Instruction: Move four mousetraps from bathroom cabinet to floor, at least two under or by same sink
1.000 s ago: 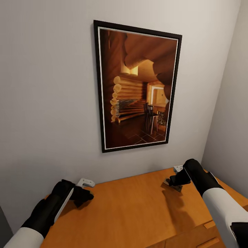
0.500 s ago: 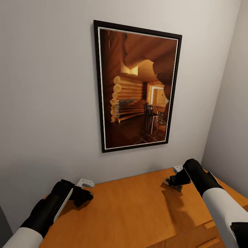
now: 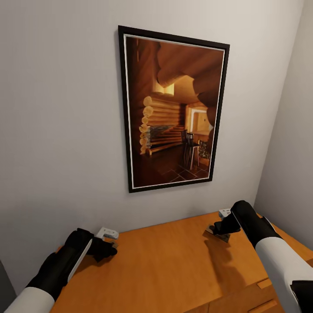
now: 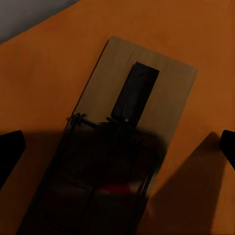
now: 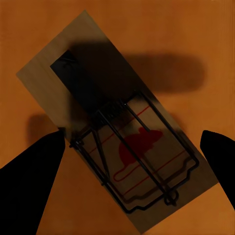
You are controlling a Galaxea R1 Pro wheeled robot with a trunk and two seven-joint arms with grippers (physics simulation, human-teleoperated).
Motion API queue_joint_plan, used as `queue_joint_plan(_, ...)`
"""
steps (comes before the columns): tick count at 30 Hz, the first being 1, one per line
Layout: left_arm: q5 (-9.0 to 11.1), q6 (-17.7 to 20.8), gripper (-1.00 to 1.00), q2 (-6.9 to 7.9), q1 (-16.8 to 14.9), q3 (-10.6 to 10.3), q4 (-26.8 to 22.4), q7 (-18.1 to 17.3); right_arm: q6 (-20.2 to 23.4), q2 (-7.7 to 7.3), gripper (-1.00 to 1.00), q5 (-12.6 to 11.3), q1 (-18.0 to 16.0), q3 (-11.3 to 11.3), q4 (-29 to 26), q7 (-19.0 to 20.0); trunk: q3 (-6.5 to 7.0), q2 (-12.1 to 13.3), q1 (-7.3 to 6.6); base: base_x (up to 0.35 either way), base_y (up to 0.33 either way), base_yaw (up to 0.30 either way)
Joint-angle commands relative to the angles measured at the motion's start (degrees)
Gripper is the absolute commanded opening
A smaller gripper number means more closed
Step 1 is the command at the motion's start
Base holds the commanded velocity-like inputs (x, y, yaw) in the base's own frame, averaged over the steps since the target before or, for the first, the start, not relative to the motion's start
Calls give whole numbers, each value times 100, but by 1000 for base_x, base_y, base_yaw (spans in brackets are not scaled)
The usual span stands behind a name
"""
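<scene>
1. Left gripper [image 4: 117, 147]: fingers [image 4: 10, 152] are standing wide, straddling a mousetrap [image 4: 122, 147] lying flat on the cabinet top [image 4: 44, 73], untouched.
2. Right gripper [image 5: 132, 156]: fingers [image 5: 29, 166] are likewise spread around a second mousetrap [image 5: 117, 142], no contact.
3. Progress judged early: neither trap lifted, none seen on the bathroom floor.

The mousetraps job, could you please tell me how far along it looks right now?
Early stage. Nothing looks placed on the floor yet. Two mousetraps lie flat on the cabinet top: one beneath the open left gripper, another between the spread fingers of the right gripper. Neither is gripped. Left to do: grasp them, find the other two, and carry all four to the floor by the sink.
</scene>
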Motion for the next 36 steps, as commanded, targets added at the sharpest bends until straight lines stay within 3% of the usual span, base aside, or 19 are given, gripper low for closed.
queue_joint_plan(1,-70,6,100,3,-2,-9,344,-25,10,-7,-100,60,-5,21,-6,58,-10,-5,2,0,0,0)
queue_joint_plan(9,-85,-4,100,1,-2,-15,467,-26,10,-5,-100,61,-5,21,-6,58,-10,-5,2,0,0,0)
queue_joint_plan(10,-83,-4,-100,1,-2,-16,475,-26,10,-3,-100,61,-5,21,-6,58,-10,-5,2,0,0,0)
queue_joint_plan(28,-83,46,-100,-13,-2,-14,415,-33,10,-3,-100,57,-5,21,-6,58,-10,-5,2,0,0,0)
queue_joint_plan(31,-88,107,-100,-37,-2,-14,55,-51,10,-7,-100,57,-5,21,-6,58,-10,-5,2,0,0,0)
queue_joint_plan(34,-38,247,-100,-59,-2,-17,-694,-65,10,-13,-100,57,-5,21,-6,58,-10,-5,2,0,0,0)
queue_joint_plan(36,-29,274,-100,-92,-2,-17,-940,-63,10,-16,-100,57,-5,21,-6,58,-10,-5,2,0,0,0)
